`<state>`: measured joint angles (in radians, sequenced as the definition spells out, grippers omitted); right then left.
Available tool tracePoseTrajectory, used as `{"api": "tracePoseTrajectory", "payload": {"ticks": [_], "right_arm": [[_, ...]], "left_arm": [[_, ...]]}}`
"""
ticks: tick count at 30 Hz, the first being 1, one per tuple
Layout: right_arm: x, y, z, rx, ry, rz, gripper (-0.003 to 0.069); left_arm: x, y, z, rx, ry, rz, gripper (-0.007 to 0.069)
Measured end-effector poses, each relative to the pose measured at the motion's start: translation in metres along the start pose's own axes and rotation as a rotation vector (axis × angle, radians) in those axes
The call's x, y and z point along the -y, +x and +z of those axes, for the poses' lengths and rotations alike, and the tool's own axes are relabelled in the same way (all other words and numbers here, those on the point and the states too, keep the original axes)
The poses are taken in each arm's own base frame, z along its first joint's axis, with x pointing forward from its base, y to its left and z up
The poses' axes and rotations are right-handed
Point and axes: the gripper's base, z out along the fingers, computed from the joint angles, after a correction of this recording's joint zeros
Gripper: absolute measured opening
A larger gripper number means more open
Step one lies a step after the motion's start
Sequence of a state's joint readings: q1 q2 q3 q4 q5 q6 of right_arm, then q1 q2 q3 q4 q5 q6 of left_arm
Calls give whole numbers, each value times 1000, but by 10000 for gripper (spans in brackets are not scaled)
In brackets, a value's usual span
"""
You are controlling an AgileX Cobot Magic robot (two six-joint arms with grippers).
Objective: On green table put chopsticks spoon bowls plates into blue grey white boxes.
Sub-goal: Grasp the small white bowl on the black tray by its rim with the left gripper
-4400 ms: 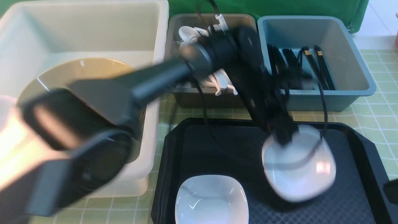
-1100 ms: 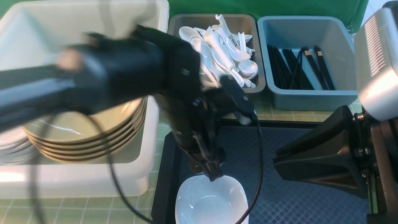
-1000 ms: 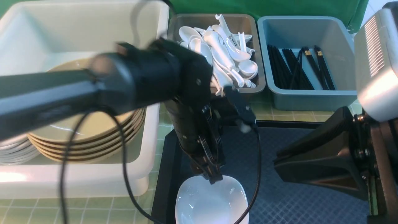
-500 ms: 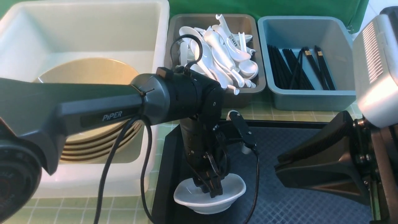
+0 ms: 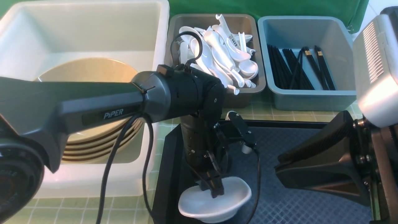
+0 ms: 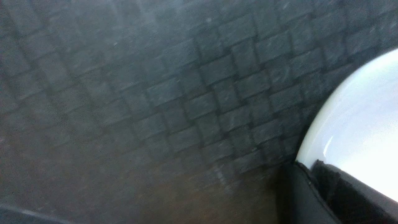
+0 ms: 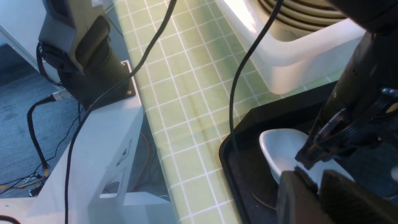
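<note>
Pickup step: your left pincer [image 5: 217, 191] is clenched on the white dish [image 5: 231, 201] rim at the black tray [image 5: 267, 211]; next, lift it into the white tub [image 5: 160, 46].

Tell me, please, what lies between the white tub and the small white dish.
A strip of green table, then the rim of the black tray, with a black cable crossing; the right wrist view shows it best.

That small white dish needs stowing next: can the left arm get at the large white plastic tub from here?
Probably yes. The left gripper, shut on the small glossy white rounded-square dish, stands beside the large white plastic tub; the tub's top is open, and its side wall, a strip of green table and the black tray's rim lie between, with a black cable crossing.
</note>
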<state>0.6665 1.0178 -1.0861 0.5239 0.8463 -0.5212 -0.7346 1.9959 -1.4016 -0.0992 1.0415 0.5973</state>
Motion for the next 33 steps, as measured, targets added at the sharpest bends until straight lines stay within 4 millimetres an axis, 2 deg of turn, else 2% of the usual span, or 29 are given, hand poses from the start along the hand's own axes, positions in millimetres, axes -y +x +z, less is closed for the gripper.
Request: {"api": "tracePoseTrajectory", "payload": {"ticks": [3, 11, 18, 22, 24, 26, 29, 31, 33], "right_arm": [[0, 0, 0, -1, -1, 0, 120], [0, 0, 0, 0, 0, 0, 127], [0, 0, 0, -1, 2, 12, 132], [1, 1, 0, -8, 9, 18, 138], [1, 2, 0, -18, 14, 14, 141], [1, 2, 0, -20, 14, 15, 141], [1, 2, 0, -22, 13, 15, 143], [1, 2, 0, -23, 14, 14, 146], [1, 2, 0, -23, 14, 15, 148]], "left_arm": [[-2, -3, -6, 16, 24, -28, 13], [-24, -7, -37, 63, 35, -103, 13], [-30, -6, -53, 115, 83, -163, 13], [-26, -1, -76, 164, 67, -207, 13], [-16, 5, -95, 214, 80, -231, 13], [-8, 10, -102, 236, 102, -238, 15], [-1, 14, -98, 226, 134, -250, 18], [4, 18, -76, 181, 144, -275, 29], [6, 21, -60, 134, 134, -283, 78]]}}
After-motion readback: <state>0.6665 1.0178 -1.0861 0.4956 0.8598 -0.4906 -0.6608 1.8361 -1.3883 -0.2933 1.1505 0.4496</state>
